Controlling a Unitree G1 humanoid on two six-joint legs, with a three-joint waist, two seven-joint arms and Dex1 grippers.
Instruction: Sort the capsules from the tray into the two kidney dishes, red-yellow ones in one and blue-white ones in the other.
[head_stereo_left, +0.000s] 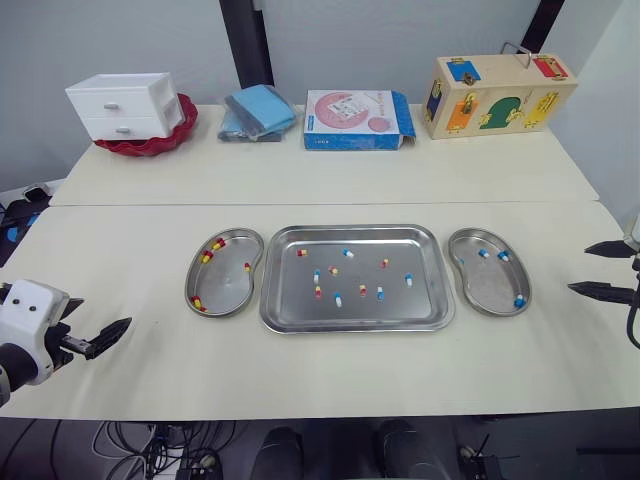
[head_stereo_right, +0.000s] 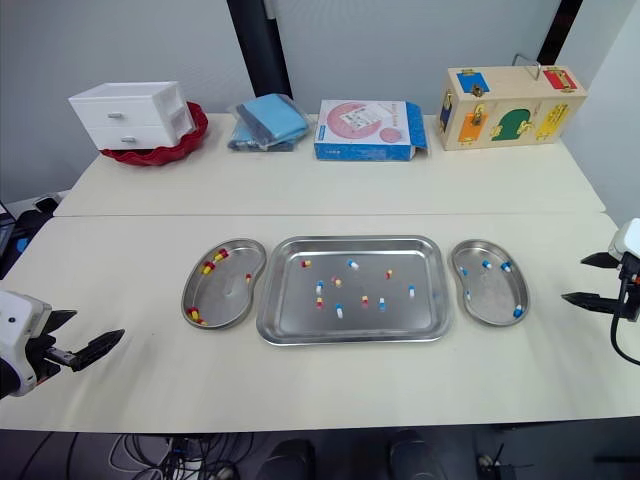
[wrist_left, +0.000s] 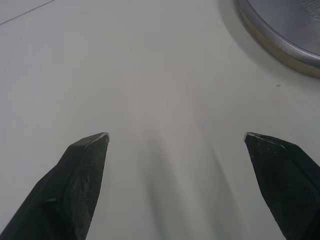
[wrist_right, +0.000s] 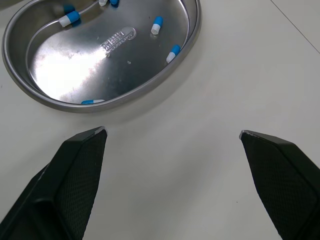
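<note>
Sorting looks midway: mixed capsules (head_stereo_left: 338, 298) lie scattered in the tray (head_stereo_left: 272, 300) in the middle of the bench (head_stereo_left: 140, 250). Red-yellow ones sit in the left kidney dish (head_stereo_left: 230, 282) and blue-white ones in the right kidney dish (head_stereo_left: 488, 288). The left tool (wrist_left: 176, 136) and right tool (head_stereo_left: 581, 268) hover over bare bench at the outer sides, fingers apart, empty. Next, one tool probably must reach inward and pinch a single capsule.
</note>
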